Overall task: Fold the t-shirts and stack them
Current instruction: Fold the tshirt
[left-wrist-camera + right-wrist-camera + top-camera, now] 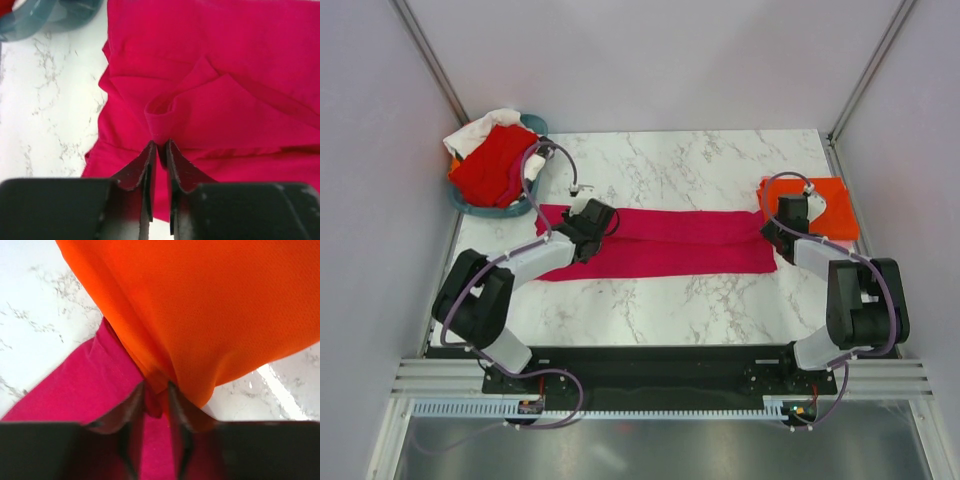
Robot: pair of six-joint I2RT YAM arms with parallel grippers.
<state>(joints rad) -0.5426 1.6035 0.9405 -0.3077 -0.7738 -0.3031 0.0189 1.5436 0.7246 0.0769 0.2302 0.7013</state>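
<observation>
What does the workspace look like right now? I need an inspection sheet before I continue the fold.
Surface: white marble table; no spills seen.
Job's things: magenta t-shirt lies as a long strip across the middle; orange t-shirt folded at far right; red t-shirt and white t-shirt heaped in the basket.
Clutter: teal basket at far left; nothing else seen.
Grippers: left tool shut on a fold at the strip's left end; right tool slightly open at its right end, where the orange edge overlaps.
Cables: left cable and right cable loop above the wrists.
Surroundings: plain walls, metal frame posts.
</observation>
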